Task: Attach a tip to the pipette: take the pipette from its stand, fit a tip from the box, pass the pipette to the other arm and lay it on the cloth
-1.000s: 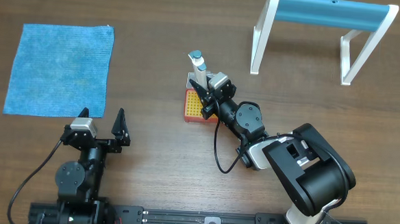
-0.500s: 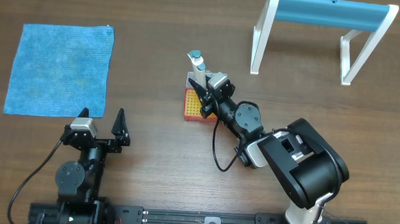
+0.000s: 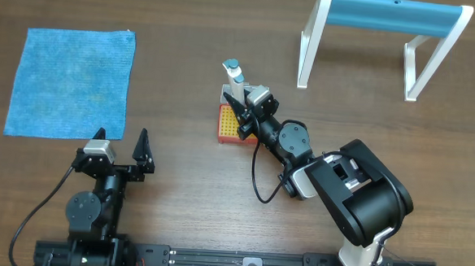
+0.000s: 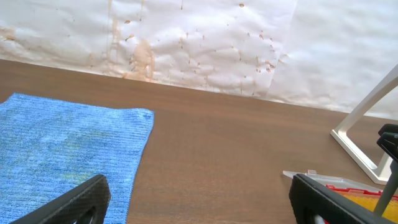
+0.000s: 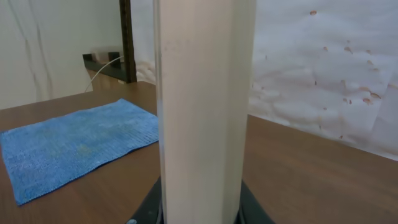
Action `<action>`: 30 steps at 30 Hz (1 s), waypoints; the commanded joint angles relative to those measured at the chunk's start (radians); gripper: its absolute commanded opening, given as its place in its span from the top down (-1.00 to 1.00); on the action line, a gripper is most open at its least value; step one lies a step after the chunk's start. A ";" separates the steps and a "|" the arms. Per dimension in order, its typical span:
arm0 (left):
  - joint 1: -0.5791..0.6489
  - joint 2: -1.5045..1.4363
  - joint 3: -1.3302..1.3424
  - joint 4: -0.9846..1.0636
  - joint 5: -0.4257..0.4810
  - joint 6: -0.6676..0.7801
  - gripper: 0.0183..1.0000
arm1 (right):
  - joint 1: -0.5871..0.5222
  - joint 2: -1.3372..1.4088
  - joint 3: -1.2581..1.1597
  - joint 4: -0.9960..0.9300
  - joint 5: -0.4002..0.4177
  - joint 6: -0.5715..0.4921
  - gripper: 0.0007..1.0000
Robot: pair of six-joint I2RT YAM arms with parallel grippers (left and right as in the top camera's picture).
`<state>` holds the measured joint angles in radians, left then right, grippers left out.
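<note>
A white pipette (image 3: 235,81) with a blue-grey top stands upright over the red and yellow tip box (image 3: 229,125) near the table's middle. My right gripper (image 3: 244,107) is shut on the pipette's body; in the right wrist view the white barrel (image 5: 204,112) rises between the black fingers. My left gripper (image 3: 121,138) is open near the front left, just below the blue cloth (image 3: 71,83), with nothing between its fingers. In the left wrist view the cloth (image 4: 62,155) lies close by and the tip box (image 4: 348,186) farther off.
A white and blue pipette stand (image 3: 385,39) occupies the back right. Bare wooden table lies between the cloth and the tip box. A white wall (image 4: 205,43) runs along the table's far edge.
The right arm's base link has shifted slightly; the pipette and the left arm stay where they were.
</note>
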<state>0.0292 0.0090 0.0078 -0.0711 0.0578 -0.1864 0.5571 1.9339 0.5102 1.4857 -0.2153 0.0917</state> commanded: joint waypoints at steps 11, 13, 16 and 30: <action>-0.003 -0.005 -0.002 -0.004 0.018 0.012 -0.86 | -0.004 0.089 -0.043 -0.029 -0.006 0.004 0.84; -0.003 -0.005 -0.002 -0.004 0.018 0.012 -0.86 | -0.004 0.083 -0.039 -0.022 -0.006 0.004 0.84; -0.003 -0.005 -0.002 -0.004 0.018 0.012 -0.86 | -0.004 0.058 -0.021 -0.022 -0.006 0.004 0.84; -0.003 -0.005 -0.002 -0.004 0.018 0.012 -0.86 | -0.006 -0.159 0.091 -0.030 -0.006 0.005 0.84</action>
<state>0.0292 0.0090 0.0078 -0.0708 0.0578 -0.1864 0.5571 1.8515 0.5701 1.4487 -0.2157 0.0917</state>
